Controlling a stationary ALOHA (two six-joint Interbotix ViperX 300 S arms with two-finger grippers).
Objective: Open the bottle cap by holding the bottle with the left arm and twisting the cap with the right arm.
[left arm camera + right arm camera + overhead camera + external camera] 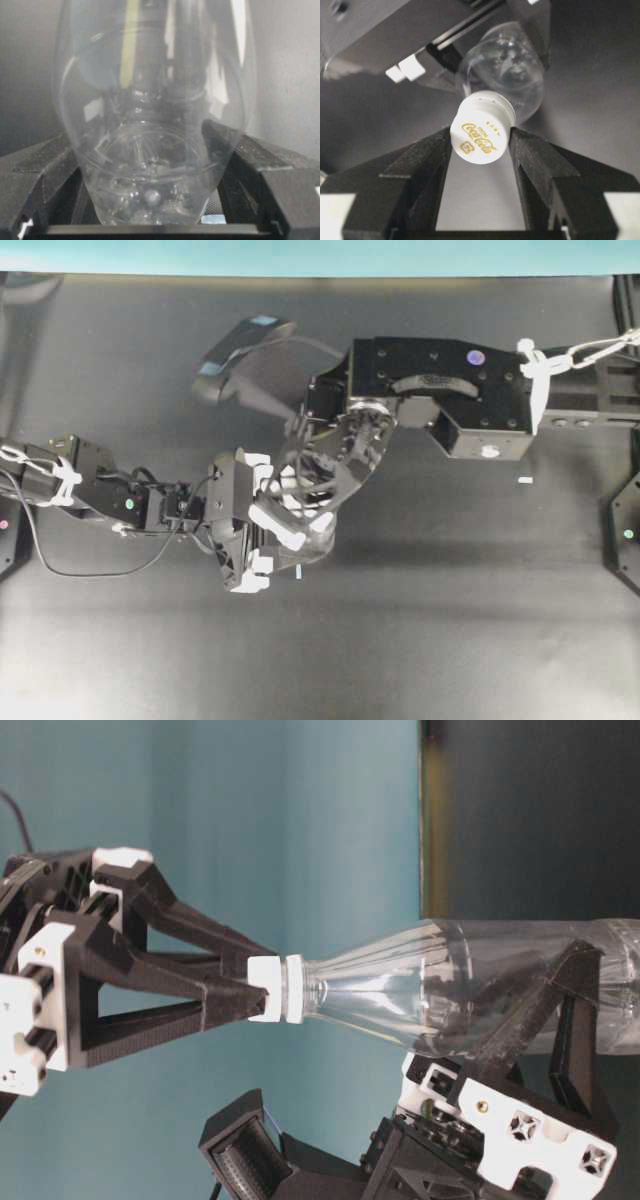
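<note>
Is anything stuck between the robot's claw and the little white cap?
No. The right gripper has its fingers right against the sides of the bottle cap, with nothing visible between. The left gripper holds the bottle by its body.

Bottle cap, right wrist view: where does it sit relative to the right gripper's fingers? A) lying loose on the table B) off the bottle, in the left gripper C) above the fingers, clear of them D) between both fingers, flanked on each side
D: the bottle cap sits between the right gripper fingers, one finger on each side, with the cap on the bottle.
</note>
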